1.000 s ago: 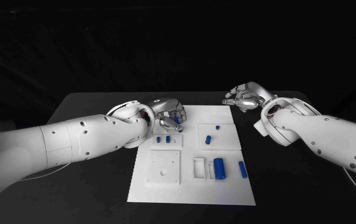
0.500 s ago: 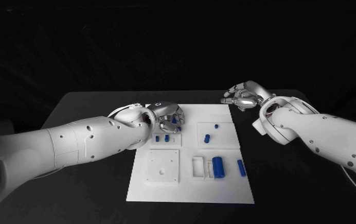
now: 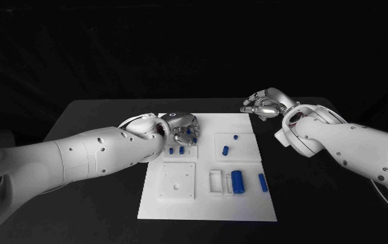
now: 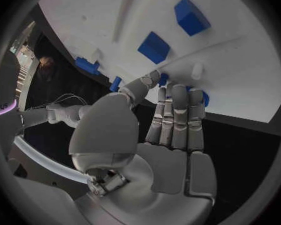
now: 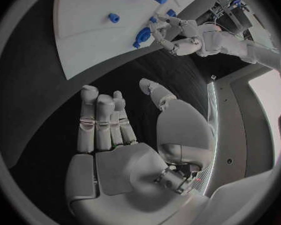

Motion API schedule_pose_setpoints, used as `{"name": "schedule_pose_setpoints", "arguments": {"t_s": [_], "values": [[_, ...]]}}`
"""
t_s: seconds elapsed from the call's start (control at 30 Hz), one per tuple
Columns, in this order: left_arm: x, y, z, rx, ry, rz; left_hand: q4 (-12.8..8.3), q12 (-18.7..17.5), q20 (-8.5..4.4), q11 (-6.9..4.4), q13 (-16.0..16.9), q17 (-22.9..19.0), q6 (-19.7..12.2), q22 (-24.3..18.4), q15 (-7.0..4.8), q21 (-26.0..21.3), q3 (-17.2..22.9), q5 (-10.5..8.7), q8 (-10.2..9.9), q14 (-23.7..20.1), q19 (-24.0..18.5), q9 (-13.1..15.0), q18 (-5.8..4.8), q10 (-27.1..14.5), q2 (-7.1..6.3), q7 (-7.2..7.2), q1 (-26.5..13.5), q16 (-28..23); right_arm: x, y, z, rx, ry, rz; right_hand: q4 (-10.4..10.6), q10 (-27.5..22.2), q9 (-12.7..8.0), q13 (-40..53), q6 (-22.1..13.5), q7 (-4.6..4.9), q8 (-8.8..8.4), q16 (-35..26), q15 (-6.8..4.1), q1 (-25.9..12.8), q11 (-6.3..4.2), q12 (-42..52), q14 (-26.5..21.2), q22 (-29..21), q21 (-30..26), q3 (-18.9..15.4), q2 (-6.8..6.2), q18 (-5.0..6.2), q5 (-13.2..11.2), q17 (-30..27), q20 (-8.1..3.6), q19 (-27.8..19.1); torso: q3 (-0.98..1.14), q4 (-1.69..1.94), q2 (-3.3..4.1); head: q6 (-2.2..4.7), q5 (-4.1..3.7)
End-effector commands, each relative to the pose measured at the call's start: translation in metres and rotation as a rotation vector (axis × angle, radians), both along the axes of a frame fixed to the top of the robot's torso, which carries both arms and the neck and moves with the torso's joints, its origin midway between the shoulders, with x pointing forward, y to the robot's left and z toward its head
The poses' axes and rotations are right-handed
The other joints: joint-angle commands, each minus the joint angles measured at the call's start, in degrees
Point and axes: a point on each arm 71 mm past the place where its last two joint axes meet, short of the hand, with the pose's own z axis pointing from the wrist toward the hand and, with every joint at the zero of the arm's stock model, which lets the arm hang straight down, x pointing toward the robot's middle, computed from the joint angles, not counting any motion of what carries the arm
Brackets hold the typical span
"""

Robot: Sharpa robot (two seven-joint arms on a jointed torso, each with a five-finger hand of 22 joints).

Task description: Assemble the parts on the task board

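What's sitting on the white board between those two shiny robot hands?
In the head view, between the left hand and the right hand lies bare task board; nearest that stretch stands a small blue peg.

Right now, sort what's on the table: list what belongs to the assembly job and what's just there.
Job:
task board
blue cylinder
blue bar
small blue parts
left hand, fingers at a blue part

Just there:
right hand, holding nothing, off the board
black table
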Motion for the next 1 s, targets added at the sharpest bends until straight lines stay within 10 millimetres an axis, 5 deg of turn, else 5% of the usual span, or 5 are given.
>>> {"name": "schedule_pose_setpoints", "arguments": {"t_s": [0.03, 0.4, 0.73, 1.0], "values": [[-0.001, -0.001, -0.005, 0.036, 0.024, -0.005, 0.25, -0.32, 0.03, -0.07, -0.1, 0.06, 0.35, 0.1, -0.06, 0.22, 0.12, 0.05, -0.33, 0.41, 0.34, -0.11, 3.04, 0.59, 0.77, 0.15, 0.1, 0.29, -0.001, 0.002, 0.0, -0.002, 0.002, 0.019, 0.1, -0.22, -0.09, -0.07, -0.03, 0.28, -0.17, 0.04, -0.18, -0.46, 0.35, 0.24, 0.24, 0.94, -0.21, -0.26, 0.01, 2.47, 0.34, -0.07, -0.15, 0.28, 0.07, 0.0, 0.0, 0.04, -0.08], [0.0, -0.004, -0.008, 0.051, 0.038, -0.009, 1.21, -0.73, -0.33, -0.56, -0.2, 0.23, 0.51, 0.72, -0.54, 1.14, 0.33, -0.09, -0.69, 1.33, 1.19, -0.74, 3.34, 2.26, 2.96, 0.21, -0.59, 1.57, -0.001, 0.003, 0.0, -0.001, 0.002, 0.021, 0.11, -0.21, -0.09, -0.08, -0.02, 0.28, -0.16, 0.04, -0.18, -0.49, 0.35, 0.27, 0.24, 0.94, -0.21, -0.27, 0.03, 2.47, 0.37, -0.07, -0.15, 0.29, 0.08, 0.0, -0.01, -0.03, -0.13], [-0.001, -0.006, -0.012, 0.061, 0.057, -0.016, 1.23, -1.01, -0.65, -0.86, -0.25, 0.39, 1.15, 1.11, -0.84, 1.8, 0.09, -0.39, -0.59, 2.07, 1.86, -0.99, 3.57, 3.13, 2.94, -0.02, -0.92, 2.45, -0.001, 0.002, 0.0, -0.001, 0.003, 0.021, 0.11, -0.21, -0.09, -0.1, -0.01, 0.28, -0.15, 0.05, -0.18, -0.48, 0.35, 0.28, 0.25, 0.95, -0.21, -0.28, 0.05, 2.47, 0.39, -0.08, -0.15, 0.29, 0.07, 0.0, 0.0, -0.13, -0.25], [-0.002, -0.004, -0.015, 0.105, 0.068, -0.019, 1.0, -0.71, -1.14, -1.7, 0.05, 0.71, 3.37, 1.71, -1.62, 2.74, 0.07, -0.39, 0.24, 2.78, 2.55, -1.07, 3.73, 5.74, 3.64, -0.82, -0.91, 3.96, -0.001, 0.003, 0.0, -0.001, 0.002, 0.022, 0.02, -0.23, -0.1, -0.27, -0.01, 0.28, -0.12, 0.08, -0.19, -0.45, 0.35, 0.43, 0.24, 0.98, -0.23, -0.22, 0.17, 2.47, 2.96, -0.12, -0.14, 0.31, 0.05, -0.03, -0.02, -0.1, -0.41]]}}
